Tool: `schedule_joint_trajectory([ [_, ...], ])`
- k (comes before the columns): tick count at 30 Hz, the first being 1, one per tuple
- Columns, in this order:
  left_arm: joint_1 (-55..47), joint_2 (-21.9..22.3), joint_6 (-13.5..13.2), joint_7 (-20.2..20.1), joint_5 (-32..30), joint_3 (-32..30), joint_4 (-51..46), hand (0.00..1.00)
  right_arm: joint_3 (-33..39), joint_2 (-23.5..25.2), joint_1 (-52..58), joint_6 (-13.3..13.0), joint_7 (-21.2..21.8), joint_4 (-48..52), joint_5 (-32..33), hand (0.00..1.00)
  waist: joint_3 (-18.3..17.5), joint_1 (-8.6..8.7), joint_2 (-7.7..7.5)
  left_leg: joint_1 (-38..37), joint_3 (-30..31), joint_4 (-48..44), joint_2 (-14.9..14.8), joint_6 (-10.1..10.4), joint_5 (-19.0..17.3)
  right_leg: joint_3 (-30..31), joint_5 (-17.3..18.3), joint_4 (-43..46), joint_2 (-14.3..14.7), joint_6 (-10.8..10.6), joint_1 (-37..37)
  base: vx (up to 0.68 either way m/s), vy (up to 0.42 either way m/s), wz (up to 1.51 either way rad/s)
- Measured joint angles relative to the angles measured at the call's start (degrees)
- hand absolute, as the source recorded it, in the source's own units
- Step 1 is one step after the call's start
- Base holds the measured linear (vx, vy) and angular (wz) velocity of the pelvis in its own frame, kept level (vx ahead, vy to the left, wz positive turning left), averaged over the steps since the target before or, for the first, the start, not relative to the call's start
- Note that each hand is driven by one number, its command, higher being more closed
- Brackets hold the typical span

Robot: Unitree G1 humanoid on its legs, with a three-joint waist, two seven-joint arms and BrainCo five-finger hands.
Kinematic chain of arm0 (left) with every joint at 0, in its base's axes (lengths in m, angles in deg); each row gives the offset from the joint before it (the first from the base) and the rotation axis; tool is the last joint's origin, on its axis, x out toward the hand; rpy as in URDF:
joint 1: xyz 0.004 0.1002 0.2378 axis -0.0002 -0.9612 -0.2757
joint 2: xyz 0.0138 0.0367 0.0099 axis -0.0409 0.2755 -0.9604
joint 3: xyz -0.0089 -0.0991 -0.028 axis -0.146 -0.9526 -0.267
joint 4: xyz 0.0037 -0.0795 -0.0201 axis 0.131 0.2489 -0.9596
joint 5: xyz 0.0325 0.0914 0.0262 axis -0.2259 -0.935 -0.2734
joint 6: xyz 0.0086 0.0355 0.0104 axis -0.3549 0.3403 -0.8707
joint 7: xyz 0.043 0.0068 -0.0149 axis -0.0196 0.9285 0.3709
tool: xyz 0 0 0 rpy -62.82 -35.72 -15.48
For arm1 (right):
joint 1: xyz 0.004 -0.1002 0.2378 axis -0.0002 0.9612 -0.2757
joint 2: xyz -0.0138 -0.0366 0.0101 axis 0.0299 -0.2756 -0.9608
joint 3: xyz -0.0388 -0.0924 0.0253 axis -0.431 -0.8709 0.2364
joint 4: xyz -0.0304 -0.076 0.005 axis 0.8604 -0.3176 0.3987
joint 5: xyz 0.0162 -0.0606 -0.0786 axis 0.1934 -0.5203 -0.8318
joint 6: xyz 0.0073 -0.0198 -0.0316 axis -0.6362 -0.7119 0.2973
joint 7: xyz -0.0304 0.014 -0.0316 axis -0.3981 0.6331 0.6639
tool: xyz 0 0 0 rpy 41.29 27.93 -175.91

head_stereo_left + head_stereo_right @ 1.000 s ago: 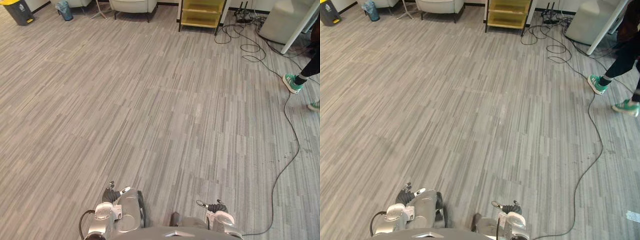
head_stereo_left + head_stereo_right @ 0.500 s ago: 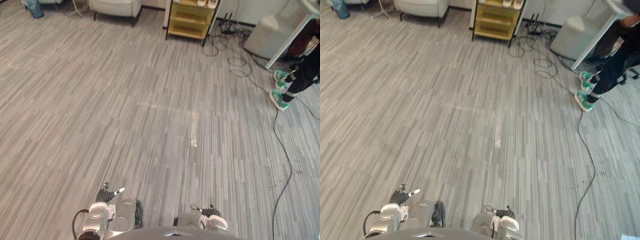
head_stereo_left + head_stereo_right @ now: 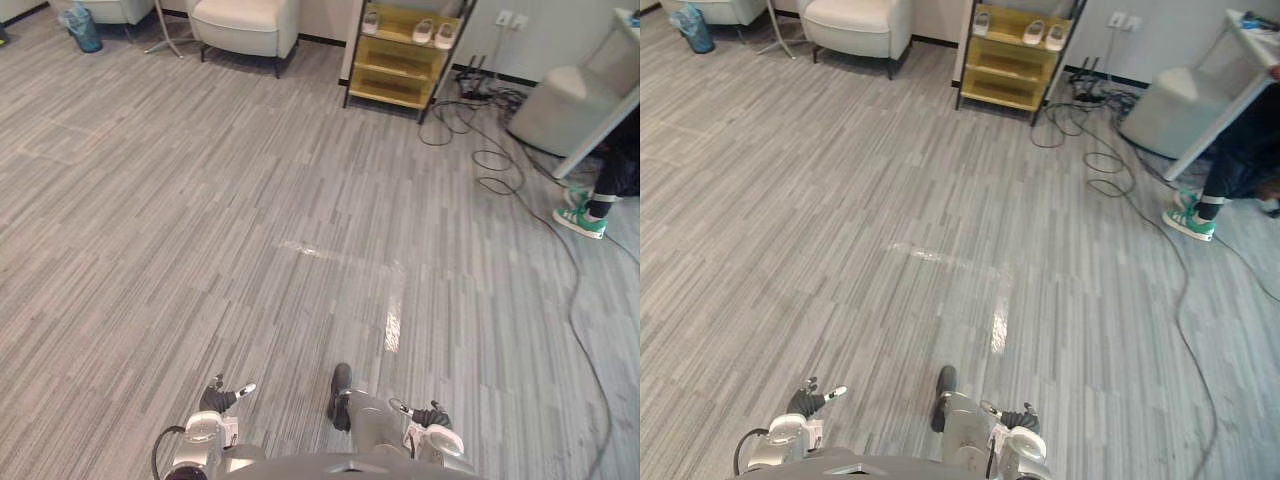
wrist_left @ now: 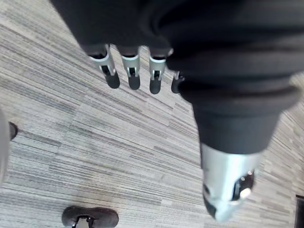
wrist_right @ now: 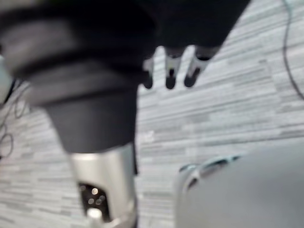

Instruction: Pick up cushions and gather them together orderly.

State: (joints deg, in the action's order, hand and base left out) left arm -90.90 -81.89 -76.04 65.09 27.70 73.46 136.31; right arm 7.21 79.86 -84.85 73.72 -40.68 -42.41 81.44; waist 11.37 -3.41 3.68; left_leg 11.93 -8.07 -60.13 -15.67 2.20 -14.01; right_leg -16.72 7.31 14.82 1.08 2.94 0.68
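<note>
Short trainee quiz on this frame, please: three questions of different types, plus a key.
1. True or false: the left hand holds a cushion.
2. The white shoes sit on: A) a chair B) the yellow shelf C) a box.
3. Fill in: the person's shoe beside the floor cable is ____ in colour.
Key: 1 false, its fingers are straight and hold nothing; 2 B; 3 green.

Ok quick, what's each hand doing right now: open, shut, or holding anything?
Left hand: open, holding nothing.
Right hand: open, holding nothing.
</note>
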Motion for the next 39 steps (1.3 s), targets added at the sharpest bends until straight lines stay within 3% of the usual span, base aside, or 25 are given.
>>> schedule_joint_trajectory([
  [2,0.3,0.1,0.1,0.0,0.0,0.1,0.0,0.00,0.4,0.0,-0.1,0.0,-0.2,0.0,0.3,0.00,0.0,-0.07,0.04,1.2,-0.5,10.0,0.9,1.0,-1.2,0.1,-0.3,-2.1,-0.3,-0.5,-2.6,0.33,0.030,-0.03],
  [3,0.5,0.1,0.1,0.1,-0.1,0.5,0.0,0.00,0.5,0.0,0.0,0.0,-0.3,-0.1,1.2,0.00,0.0,-0.19,-0.06,0.8,-0.4,22.0,2.5,1.6,-1.4,0.2,-0.4,-2.8,-0.9,-0.8,-3.6,0.27,0.108,-0.09],
  [4,0.5,0.2,0.1,0.1,-0.1,1.1,0.2,0.00,0.7,-0.1,0.3,0.0,-0.3,-0.3,1.2,0.00,-0.2,-0.12,0.23,-0.4,0.8,32.8,4.2,2.2,2.0,0.5,-0.2,-2.9,-1.1,-1.7,-3.8,0.30,0.176,-0.15],
  [5,0.4,0.5,0.1,0.1,-0.1,1.5,0.4,0.00,0.9,-0.3,0.5,-0.1,-0.3,-0.2,1.2,0.00,-0.5,-0.13,0.76,-0.8,2.2,37.6,4.9,2.0,7.6,1.0,0.3,-2.8,-0.7,-2.6,-3.8,0.26,0.161,-0.24],
  [7,1.2,-1.2,0.1,0.1,-0.2,1.8,1.5,0.00,0.8,0.9,0.9,0.2,-0.2,-0.3,1.2,0.00,-1.1,-0.07,-2.39,-2.9,1.0,39.8,7.5,1.2,7.7,3.4,1.5,-2.4,-3.4,-4.6,-3.8,0.21,0.138,-0.21],
  [10,1.5,-2.4,0.1,0.1,-0.3,2.1,2.2,0.00,1.2,2.4,1.7,0.2,-0.2,-0.3,1.2,0.00,-1.8,0.09,-4.64,-4.6,-1.3,40.3,9.2,0.1,7.1,4.5,1.7,-1.7,-5.5,-5.2,-4.1,0.13,0.113,-0.15],
  [11,0.3,-2.8,0.0,0.0,-0.5,3.3,7.5,0.00,7.6,1.7,2.4,1.2,0.0,-4.8,1.7,0.00,-6.5,-0.05,-4.62,-16.4,-1.4,65.0,19.1,-3.5,17.3,8.1,-0.6,-10.3,-10.7,-8.5,-7.7,0.05,0.051,-0.07],
  [20,0.4,-2.7,0.0,0.0,-0.3,3.1,7.5,0.00,7.0,1.6,2.3,1.1,0.1,-4.8,1.7,0.00,-6.0,-0.06,-4.45,-16.2,-2.0,65.0,18.8,-3.4,17.0,8.2,-0.5,-10.3,-10.7,-8.5,-7.3,0.00,0.000,-0.02],
  [27,2.0,-2.4,0.0,-0.2,2.8,-0.6,8.0,0.00,5.7,1.9,0.7,1.1,0.3,-4.8,2.2,0.00,-4.9,0.13,-4.87,-12.7,-3.1,64.7,18.3,-3.4,16.8,7.7,-0.5,-10.4,-10.6,-8.6,-4.0,0.03,-0.003,-0.02],
  [32,2.4,-2.7,0.1,-1.1,5.9,-2.5,8.5,0.00,7.2,2.9,-0.3,-0.3,1.9,-4.8,8.4,0.00,-4.5,-0.11,-5.68,-12.7,-5.0,64.3,17.9,-2.9,15.8,8.0,-1.3,-11.1,-10.6,-9.8,-4.1,0.13,-0.012,-0.17],
  [36,2.5,-2.7,0.1,-1.2,6.4,-3.6,8.8,0.00,9.4,3.6,-1.3,-0.6,2.3,-4.8,12.6,0.00,-4.4,-0.28,-5.69,-11.2,-8.0,56.7,16.2,-2.5,9.8,8.6,-1.5,-10.0,-10.6,-10.1,-4.1,0.12,0.006,-0.36],
  [39,3.2,-2.1,0.0,-1.2,6.4,-3.4,8.7,0.00,9.2,3.2,-2.3,-0.7,2.4,-4.0,13.2,0.00,-3.9,-0.31,-4.14,-8.7,-9.8,50.9,13.5,-2.5,4.7,8.4,-1.3,-1.4,-9.9,-9.8,0.9,0.06,0.025,-0.47],
])
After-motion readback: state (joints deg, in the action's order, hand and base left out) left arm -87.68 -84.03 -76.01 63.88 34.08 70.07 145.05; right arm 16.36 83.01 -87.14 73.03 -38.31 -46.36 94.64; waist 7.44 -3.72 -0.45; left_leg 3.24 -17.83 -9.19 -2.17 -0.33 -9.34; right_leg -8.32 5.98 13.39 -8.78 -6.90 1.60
